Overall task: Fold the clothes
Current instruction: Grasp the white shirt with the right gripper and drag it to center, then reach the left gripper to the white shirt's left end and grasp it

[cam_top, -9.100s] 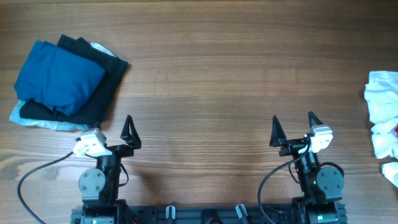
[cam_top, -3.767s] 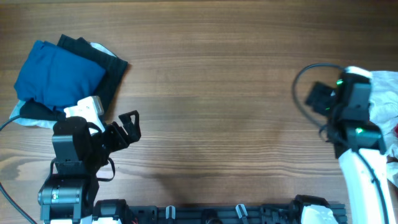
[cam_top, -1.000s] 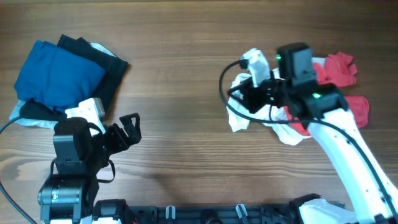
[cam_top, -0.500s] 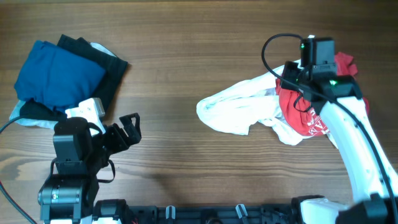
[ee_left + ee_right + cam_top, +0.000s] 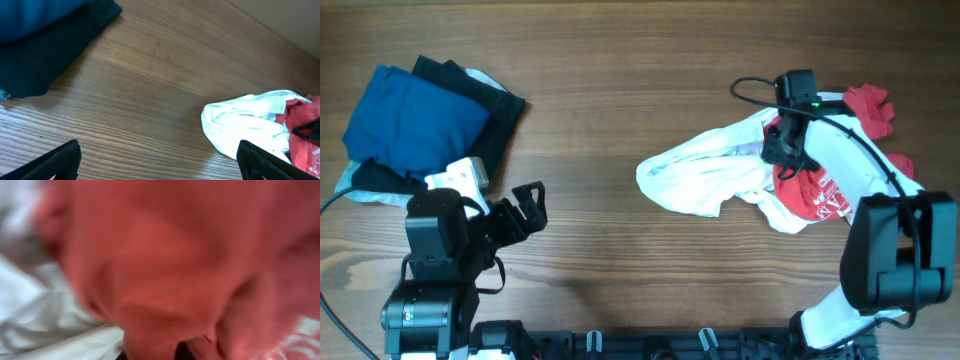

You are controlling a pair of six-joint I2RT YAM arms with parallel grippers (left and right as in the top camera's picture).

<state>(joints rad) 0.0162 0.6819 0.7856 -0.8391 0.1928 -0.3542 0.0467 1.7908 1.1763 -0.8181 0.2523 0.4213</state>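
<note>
step: picking one garment from the unfolded heap | right gripper (image 5: 782,152) closed into red shirt (image 5: 815,190) (fingers hidden), touching white shirt (image 5: 705,180), right side of table (image 5: 620,90) | left gripper (image 5: 528,200) jaws apart, empty, near left edge | next: lift it clear, spread flat

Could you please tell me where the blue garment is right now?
In the overhead view, the blue garment lies on the far left, on top of a black garment, just beyond the left pincer.
</note>
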